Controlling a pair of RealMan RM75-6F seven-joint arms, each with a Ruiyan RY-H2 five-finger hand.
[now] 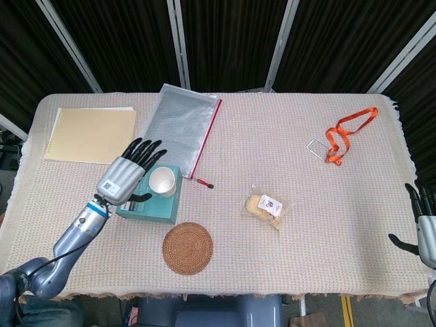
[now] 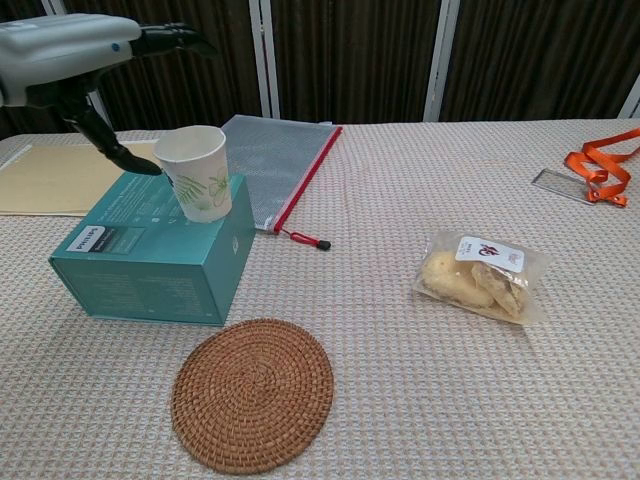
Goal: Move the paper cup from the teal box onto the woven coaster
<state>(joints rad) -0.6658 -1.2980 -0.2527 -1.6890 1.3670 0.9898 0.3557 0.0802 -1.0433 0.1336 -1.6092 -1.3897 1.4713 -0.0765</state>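
A white paper cup (image 1: 163, 181) (image 2: 199, 174) with a green leaf print stands upright on the teal box (image 1: 151, 206) (image 2: 150, 262). The round woven coaster (image 1: 187, 248) (image 2: 252, 393) lies on the cloth just in front of the box. My left hand (image 1: 127, 174) (image 2: 70, 48) hovers over the left part of the box, fingers spread and empty, just left of the cup and above it. My right hand (image 1: 426, 230) shows at the far right table edge, fingers apart, holding nothing.
A clear mesh zip pouch (image 1: 177, 127) lies behind the box and a tan folder (image 1: 90, 135) at the back left. A snack packet (image 1: 269, 206) sits mid-table. An orange lanyard (image 1: 346, 132) with a badge lies at the back right.
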